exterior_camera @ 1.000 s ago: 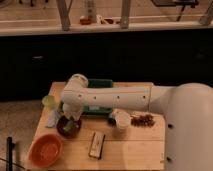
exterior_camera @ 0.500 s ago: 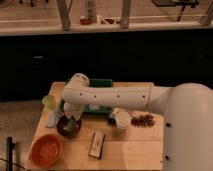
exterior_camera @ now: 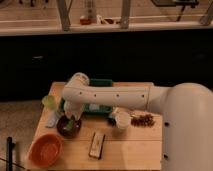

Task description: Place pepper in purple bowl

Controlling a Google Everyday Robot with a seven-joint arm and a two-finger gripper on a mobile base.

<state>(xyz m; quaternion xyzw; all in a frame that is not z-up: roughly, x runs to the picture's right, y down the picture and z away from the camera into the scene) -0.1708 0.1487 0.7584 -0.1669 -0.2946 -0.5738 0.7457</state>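
Gripper point(exterior_camera: 70, 118) sat low over the purple bowl point(exterior_camera: 63, 131) at the near-left part of the wooden table point(exterior_camera: 130, 150), pointing down into the bowl's mouth; whether it was clamped or released could not be told, as the wrist hid its tip; a slim light-green sliver, taken to be the pepper point(exterior_camera: 72, 122), showed right at the gripper's end, inside the outline of the purple bowl; whether it rested in the bowl or was still between the fingers could not be told. White arm point(exterior_camera: 110, 97) ran from the large white body at the right, leftward across the table, then bent down at the wrist; orange bowl point(exterior_camera: 45, 151) stood at the near-left corner, just beside the purple bowl and nearer than it; rounder pale yellow-green object point(exterior_camera: 49, 101) lay at the far-left edge; small pale item point(exterior_camera: 53, 120) lay just left of the purple bowl, too blurred to name; green tray point(exterior_camera: 102, 83) lay behind the arm, mostly covered by it; white cup point(exterior_camera: 121, 120) stood right of the purple bowl, with a brown cluster point(exterior_camera: 143, 120) just to its right; pale tan flat rectangular packet point(exterior_camera: 96, 145) with dark edges lay near the front edge, apart from both bowls.
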